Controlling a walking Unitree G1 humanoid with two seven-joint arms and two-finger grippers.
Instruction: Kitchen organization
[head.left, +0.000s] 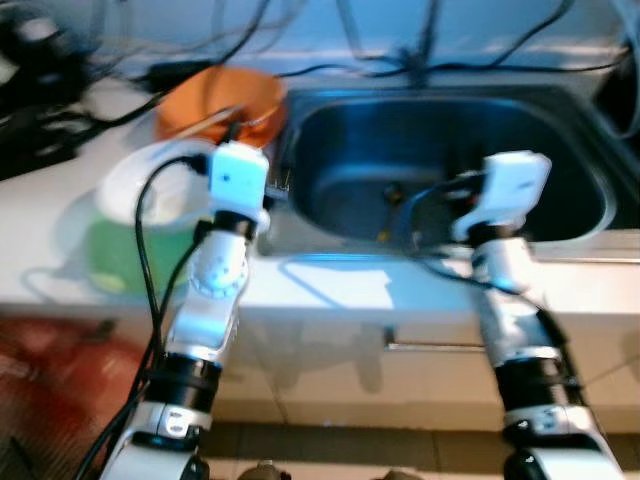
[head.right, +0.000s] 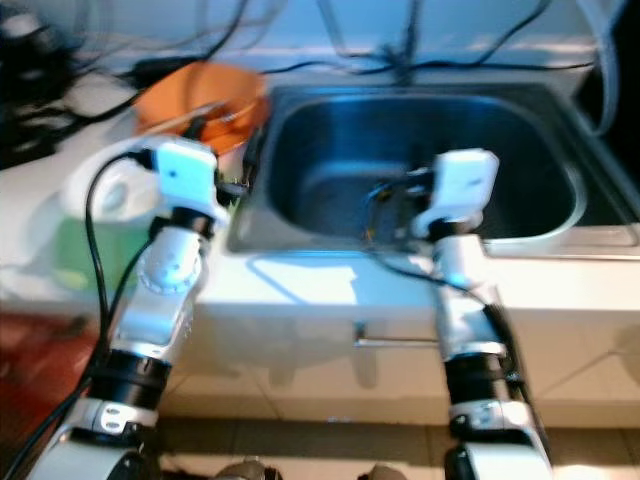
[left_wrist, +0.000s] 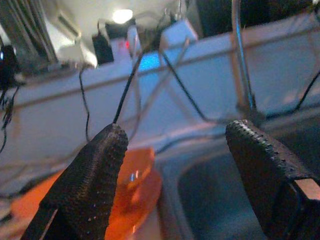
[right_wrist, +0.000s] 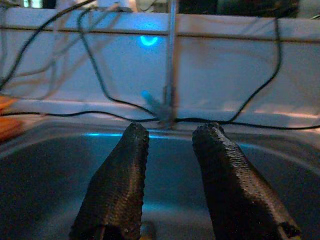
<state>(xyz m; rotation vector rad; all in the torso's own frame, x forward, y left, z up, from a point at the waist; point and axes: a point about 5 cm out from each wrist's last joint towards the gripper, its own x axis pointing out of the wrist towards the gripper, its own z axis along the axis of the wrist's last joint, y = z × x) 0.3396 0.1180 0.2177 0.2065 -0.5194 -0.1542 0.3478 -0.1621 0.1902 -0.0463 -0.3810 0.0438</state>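
1. The steel sink (head.left: 560, 150) is sitting in the white counter (head.left: 330, 290), with black cables (head.left: 470, 62) trailing along the wall behind it.
2. The orange bowl (head.left: 215, 100) is resting on the counter just left of the sink, and a white plate (head.left: 125, 190) is lying on something green (head.left: 125, 262) nearer the counter's front edge.
3. The left gripper (left_wrist: 172, 165) is hovering with fingers spread wide and nothing between them, pointing at the orange bowl's edge.
4. The right gripper (right_wrist: 170, 165) is hanging over the basin, its fingers narrowly parted and holding nothing.

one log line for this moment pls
left gripper: open, by orange plastic bowl | right gripper: open, over steel sink | holding: nothing
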